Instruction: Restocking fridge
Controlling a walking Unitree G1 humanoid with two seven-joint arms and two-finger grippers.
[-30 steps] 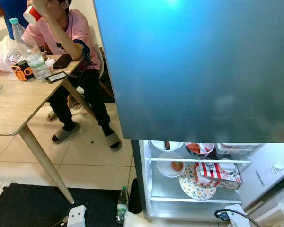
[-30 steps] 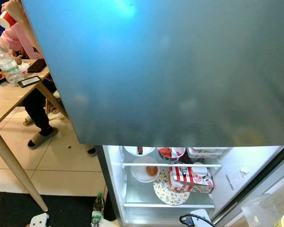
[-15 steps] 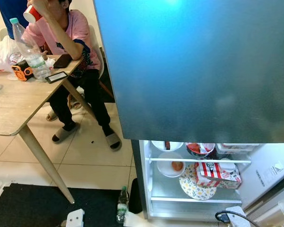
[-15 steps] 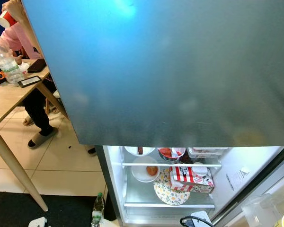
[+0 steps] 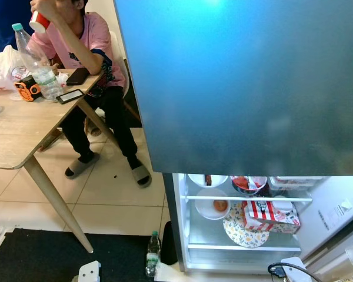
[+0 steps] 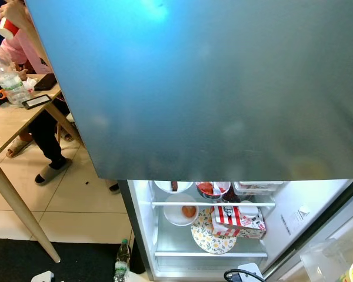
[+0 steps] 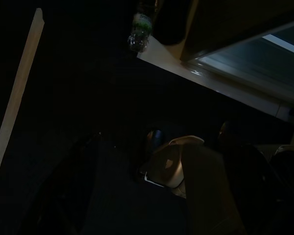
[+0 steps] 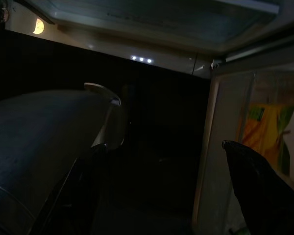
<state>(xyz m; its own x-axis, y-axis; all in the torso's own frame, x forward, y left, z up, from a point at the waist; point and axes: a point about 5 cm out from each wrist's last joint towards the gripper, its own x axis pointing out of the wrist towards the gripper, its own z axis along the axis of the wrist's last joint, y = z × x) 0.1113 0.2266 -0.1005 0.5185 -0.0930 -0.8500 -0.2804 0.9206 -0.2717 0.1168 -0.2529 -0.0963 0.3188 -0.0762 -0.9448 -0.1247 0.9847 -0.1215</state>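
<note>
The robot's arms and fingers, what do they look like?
Low at the head views' bottom edge, the left arm is a white block with two small dark dots. The right arm is white with a looping black cable. The wrist views show long black fingers, dark and tapering.

The right gripper [image 8: 161, 181] hangs in deep shade, its two black fingers [image 8: 262, 188] spread wide apart with nothing between them. Beyond the fingertips runs the pale lower edge of the fridge [image 8: 137, 22], dimly lit (three small bright dots sit along it). Past one finger stands the open fridge door [image 8: 230, 127], with yellow and green packaging [image 8: 264, 129] blurred in its shelf.
</note>
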